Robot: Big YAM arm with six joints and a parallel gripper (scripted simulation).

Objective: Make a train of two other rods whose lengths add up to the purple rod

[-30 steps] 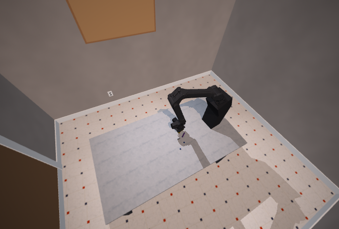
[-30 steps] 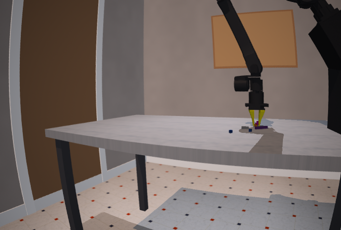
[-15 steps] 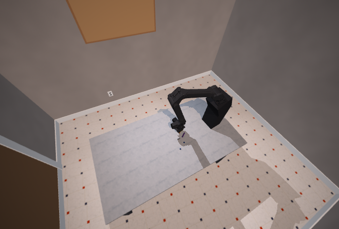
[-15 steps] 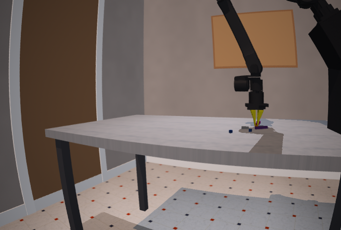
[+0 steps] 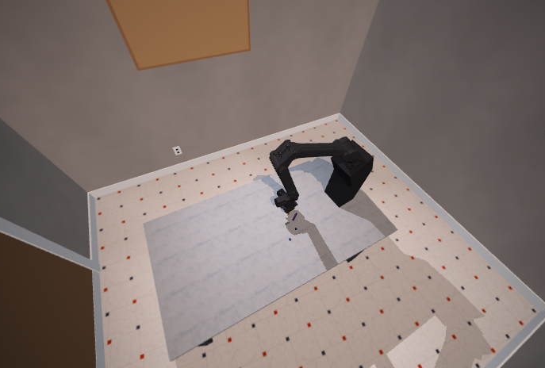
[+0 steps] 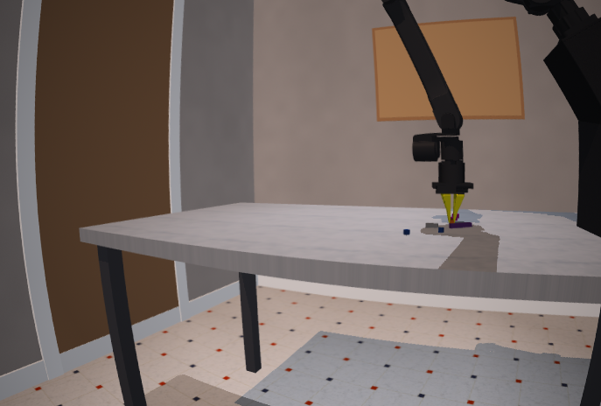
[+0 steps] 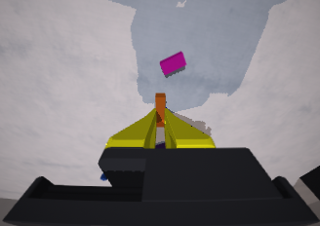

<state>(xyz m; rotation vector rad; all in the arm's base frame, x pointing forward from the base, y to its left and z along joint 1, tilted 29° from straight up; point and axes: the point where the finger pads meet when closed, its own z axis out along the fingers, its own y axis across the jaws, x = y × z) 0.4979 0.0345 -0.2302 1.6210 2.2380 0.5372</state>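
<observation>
Two yellow fingers of your claw [image 7: 160, 128] stand nearly together, pinched on the orange rod [image 7: 160, 104], which runs straight out between them toward 12 o'clock in the wrist view. Its long axis lies along the fingers' gap, and its far end sticks out past the tips.

Beyond that end, at about 1 o'clock, you see the magenta rod [image 7: 173, 63] lying flat and apart from the orange one, its long axis tilted from 8 toward 2 o'clock.

From the side, your claw [image 6: 452, 216] points straight down with its tips at the table [image 6: 272, 239]. Just beside the tips, toward 4 o'clock, lies the purple rod [image 6: 459, 225], flat, its long axis running 9 to 3. At 9 o'clock from it sit a blue rod [image 6: 440, 229] and a grey rod [image 6: 430, 225], with a second blue rod [image 6: 406, 231] further out the same way.

From above, you can pick out the purple rod [image 5: 294, 215] slanting from 7 to 1 o'clock, just beyond the claw.

Your table top is pale grey and stands on dark legs [image 6: 119, 325]. Around it are a tiled floor [image 5: 368, 304], grey walls, an orange board [image 6: 449, 66] and a brown door [image 6: 104, 167].
</observation>
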